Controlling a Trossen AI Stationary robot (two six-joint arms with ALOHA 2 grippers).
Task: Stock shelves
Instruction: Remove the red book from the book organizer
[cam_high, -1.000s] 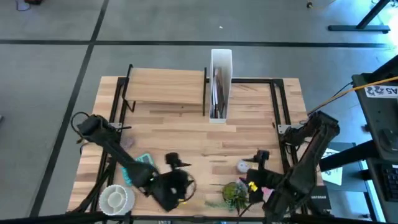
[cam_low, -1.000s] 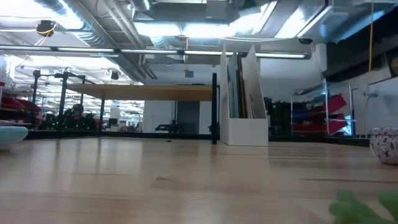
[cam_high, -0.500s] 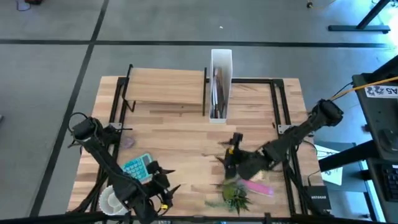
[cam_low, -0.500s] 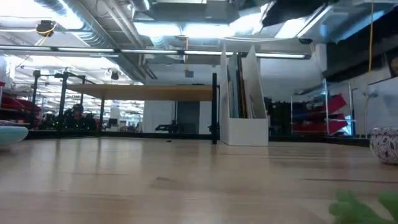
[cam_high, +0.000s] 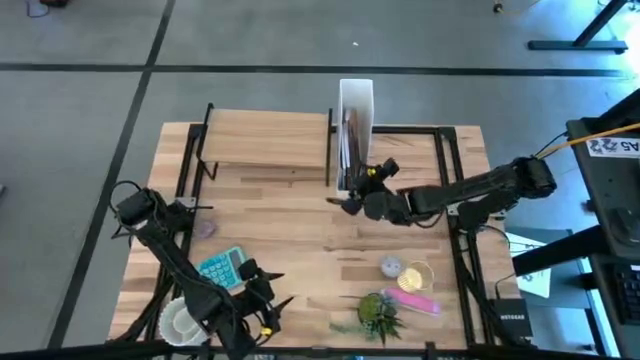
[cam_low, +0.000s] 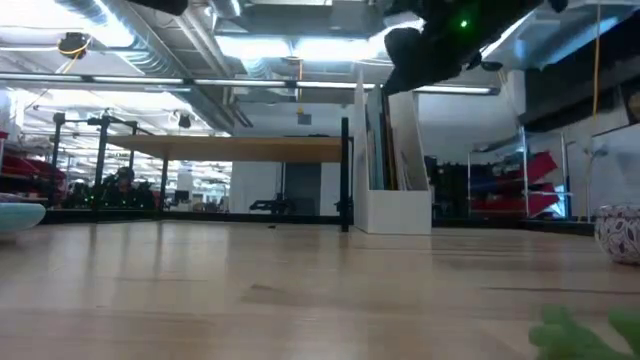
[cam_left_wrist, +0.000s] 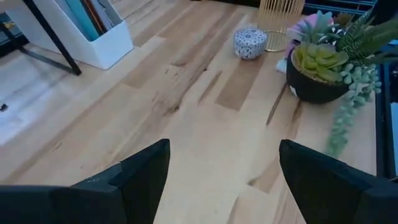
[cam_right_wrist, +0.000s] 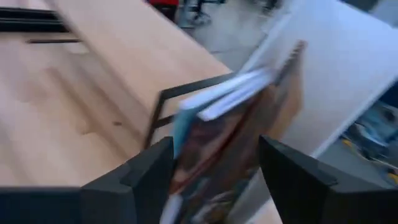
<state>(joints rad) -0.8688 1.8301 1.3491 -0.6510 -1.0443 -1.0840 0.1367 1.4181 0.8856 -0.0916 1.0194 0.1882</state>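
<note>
From above, the right gripper (cam_high: 352, 200) had swung in a second and a half from the front of the bench (cam_high: 290, 240) to the open end of the white file box (cam_high: 354, 120), leaving the plant (cam_high: 378, 312), the small patterned jar (cam_high: 390, 267), the gold wire holder (cam_high: 416, 275) and the pink item (cam_high: 416, 303) where they lay. That suggested the arm was going for something in the box to stock, not the loose goods. The shelves (cam_high: 265, 138) stood at the back left of the bench, just beside the box, with nothing on top. The left gripper (cam_high: 262, 300) waited at the front left, near the one teal calculator (cam_high: 222, 268) and one white bowl (cam_high: 183, 320).

At bench height, the right arm hung dark above the file box (cam_low: 392, 195), newly in frame; the shelf board (cam_low: 235, 150) was bare, and under it too, as far as could be seen.

From the left wrist, the left gripper (cam_left_wrist: 224, 177) was spread wide and empty; one plant (cam_left_wrist: 323, 68), one jar (cam_left_wrist: 250, 42) and the holder (cam_left_wrist: 280, 12) showed beyond.

From the right wrist, the right gripper (cam_right_wrist: 214, 168) was released, its jaws apart around nothing, aimed at the books (cam_right_wrist: 230, 118) in the box, perhaps three or four, blurred
</note>
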